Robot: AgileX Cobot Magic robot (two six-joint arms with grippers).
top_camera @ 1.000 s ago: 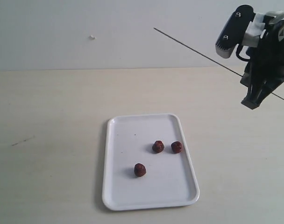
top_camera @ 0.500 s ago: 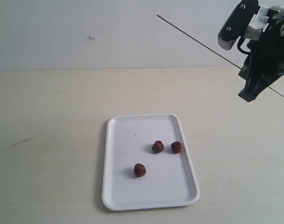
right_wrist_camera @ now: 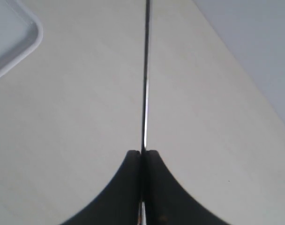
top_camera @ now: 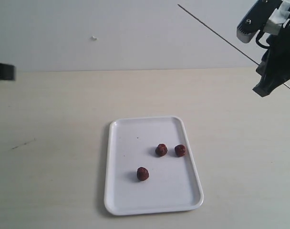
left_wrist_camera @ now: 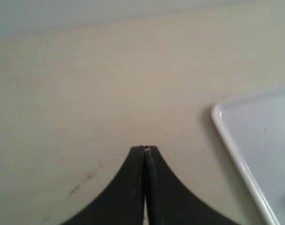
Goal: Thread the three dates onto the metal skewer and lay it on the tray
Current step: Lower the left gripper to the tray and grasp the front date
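Metal skewer (top_camera: 216, 33): thin straight grey rod, pinched by your right gripper (right_wrist_camera: 142, 153), jaws closed on it, aloft, well apart from the tray (top_camera: 117, 191). Three dates (top_camera: 161, 150): wrinkled, round, on that white tray. Your left gripper (left_wrist_camera: 144, 150): jaws together, empty.

The gripper (right_wrist_camera: 143, 152) clamps the skewer (right_wrist_camera: 145, 84), jaws pressed together; the rod runs straight out over the table (right_wrist_camera: 86, 117), nearing its edge; a tray (right_wrist_camera: 35, 27) corner lies apart.
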